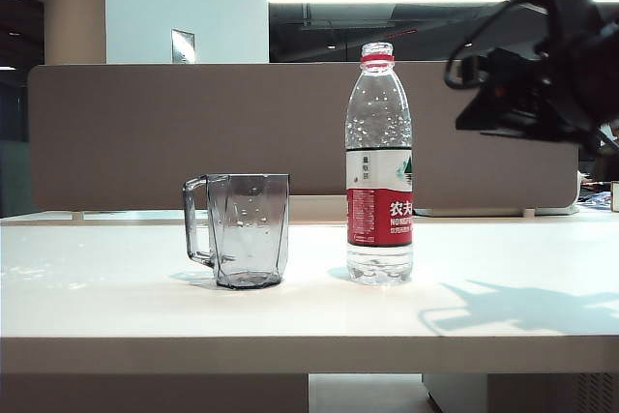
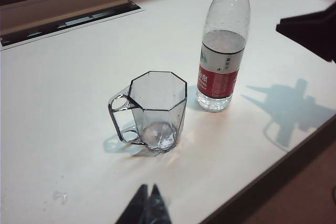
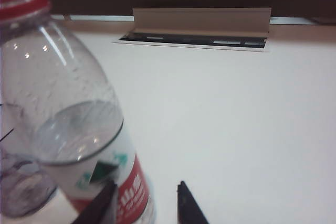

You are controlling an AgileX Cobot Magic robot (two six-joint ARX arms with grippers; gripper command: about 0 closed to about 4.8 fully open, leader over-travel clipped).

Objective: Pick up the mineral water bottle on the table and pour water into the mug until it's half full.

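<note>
Nothing poured yet — bottle ungrasped.
Right end effector [image 3: 144, 203] apart beside the mineral water bottle [image 1: 378, 166]; left end effector [image 2: 148, 205] together, near the mug [image 2: 155, 111].

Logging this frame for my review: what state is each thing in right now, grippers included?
mineral water bottle: upright on the table, cap off, partly full, not gripped.
mug: upright, left of the bottle, apart from it, seemingly empty.
table: a few droplets near the mug.
left gripper: raised above the table, near the mug, fingertips together.
right gripper: jaws apart beside the bottle, holding nothing.
</note>
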